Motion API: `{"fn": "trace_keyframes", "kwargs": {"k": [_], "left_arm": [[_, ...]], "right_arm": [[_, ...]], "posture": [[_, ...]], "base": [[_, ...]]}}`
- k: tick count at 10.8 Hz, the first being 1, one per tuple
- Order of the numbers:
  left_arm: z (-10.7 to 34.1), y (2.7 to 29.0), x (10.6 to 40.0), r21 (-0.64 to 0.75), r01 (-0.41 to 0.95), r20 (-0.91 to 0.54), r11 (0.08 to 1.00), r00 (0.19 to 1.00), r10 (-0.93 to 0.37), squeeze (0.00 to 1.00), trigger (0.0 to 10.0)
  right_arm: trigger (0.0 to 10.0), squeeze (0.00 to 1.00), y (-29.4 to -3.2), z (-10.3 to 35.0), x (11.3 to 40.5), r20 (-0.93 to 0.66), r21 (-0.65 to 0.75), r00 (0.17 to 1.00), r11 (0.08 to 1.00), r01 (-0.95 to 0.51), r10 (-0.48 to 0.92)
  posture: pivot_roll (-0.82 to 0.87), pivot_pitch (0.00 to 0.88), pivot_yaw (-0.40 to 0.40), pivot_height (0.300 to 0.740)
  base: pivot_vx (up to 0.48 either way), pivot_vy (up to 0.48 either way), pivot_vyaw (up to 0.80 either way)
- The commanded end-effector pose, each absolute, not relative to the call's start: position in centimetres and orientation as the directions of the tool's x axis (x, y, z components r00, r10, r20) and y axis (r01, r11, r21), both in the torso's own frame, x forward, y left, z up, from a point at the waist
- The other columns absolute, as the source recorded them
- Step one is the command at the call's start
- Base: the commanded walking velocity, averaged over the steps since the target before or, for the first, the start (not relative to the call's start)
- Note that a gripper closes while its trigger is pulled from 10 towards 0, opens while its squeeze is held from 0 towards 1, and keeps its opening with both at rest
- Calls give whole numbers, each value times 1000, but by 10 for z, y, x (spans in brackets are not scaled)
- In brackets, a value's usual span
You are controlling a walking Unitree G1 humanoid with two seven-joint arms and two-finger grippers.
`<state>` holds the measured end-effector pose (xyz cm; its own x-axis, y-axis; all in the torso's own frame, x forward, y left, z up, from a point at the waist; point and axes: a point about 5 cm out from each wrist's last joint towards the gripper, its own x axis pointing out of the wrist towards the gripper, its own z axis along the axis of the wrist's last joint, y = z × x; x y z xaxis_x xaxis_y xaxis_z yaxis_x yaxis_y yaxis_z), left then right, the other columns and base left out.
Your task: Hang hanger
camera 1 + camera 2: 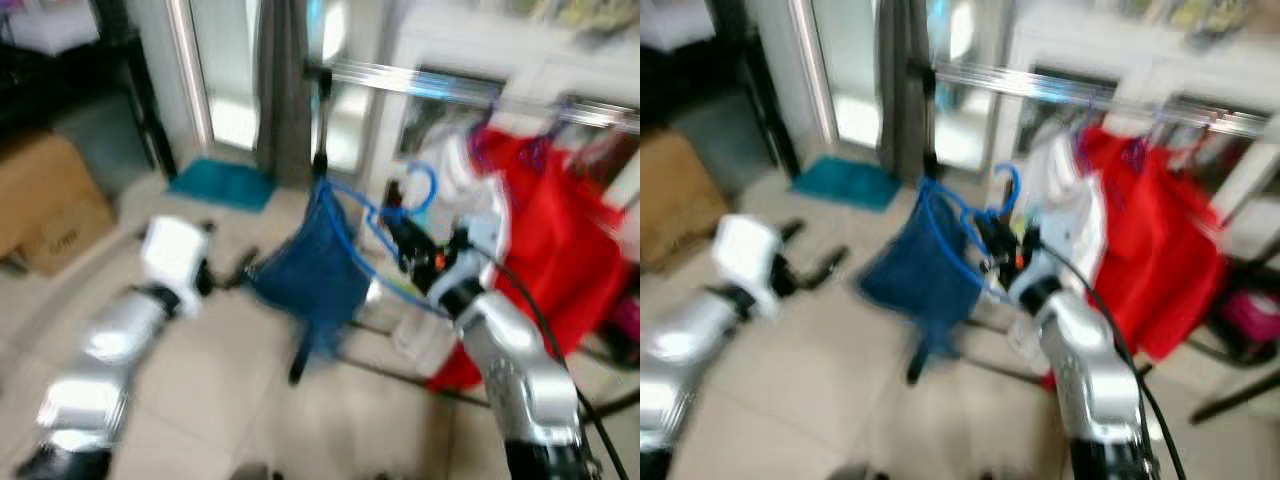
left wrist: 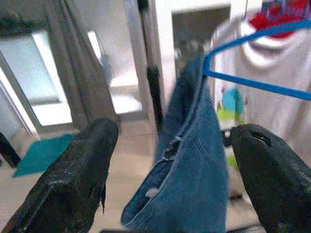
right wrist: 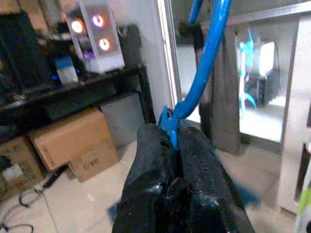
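Observation:
A blue wire hanger [image 1: 385,215] carries a dark blue garment [image 1: 312,268] that hangs from it. My right gripper [image 1: 398,232] is shut on the hanger near its hook [image 3: 210,51], below the silver clothes rail [image 1: 430,85]. In the right wrist view the two black fingers [image 3: 160,165] pinch the blue wire. My left gripper [image 1: 235,268] is open just left of the blue garment [image 2: 187,174], its fingertips [image 2: 82,165] spread wide. The head views are blurred.
A red garment [image 1: 555,240] and a white shirt [image 1: 470,190] hang on the rail at right. A grey curtain [image 1: 283,90] and glass door stand behind, with a teal mat [image 1: 222,185]. Cardboard boxes [image 1: 50,205] sit at left. Rack legs [image 1: 400,375] cross the tiled floor.

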<state>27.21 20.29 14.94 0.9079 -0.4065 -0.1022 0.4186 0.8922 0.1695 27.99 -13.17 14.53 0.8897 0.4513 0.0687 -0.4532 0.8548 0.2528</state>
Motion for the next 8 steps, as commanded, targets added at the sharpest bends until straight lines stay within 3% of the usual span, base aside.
{"fn": "trace_keyframes", "kwargs": {"k": [1, 2, 3, 6, 7, 8], "left_arm": [[159, 211, 273, 165, 408, -75, 898, 913, -401, 0, 10000], [162, 217, 274, 172, 393, -70, 903, 919, -387, 737, 10000], [164, 220, 274, 172, 386, -66, 906, 922, -381, 1000, 10000], [171, 232, 285, 227, 367, -70, 902, 930, -360, 1000, 10000], [172, 235, 288, 237, 364, -72, 901, 931, -358, 616, 10000], [180, 241, 302, 267, 373, -73, 889, 927, -367, 0, 10000]], "right_arm": [[10000, 0, -138, 160, 284, 156, 253, 886, 849, -464, 437], [10000, 0, -140, 161, 283, 175, 274, 880, 836, -475, 442], [10000, 0, -140, 162, 281, 192, 286, 869, 821, -494, 456], [10000, 0, -141, 167, 275, 252, 314, 809, 746, -588, 532], [10000, 0, -142, 168, 274, 256, 316, 797, 732, -604, 548], [10000, 0, -143, 169, 269, 265, 317, 749, 678, -663, 608]], "posture": [[18, 0, 6, 740], [21, 0, 5, 740], [22, 0, 2, 740], [18, 0, -5, 740], [16, 0, -5, 740], [7, 0, -11, 740]], "base": [[0, 0, 0], [0, 0, 0], [0, 0, 0], [0, 0, 0], [0, 0, 0], [0, 0, 0]]}}
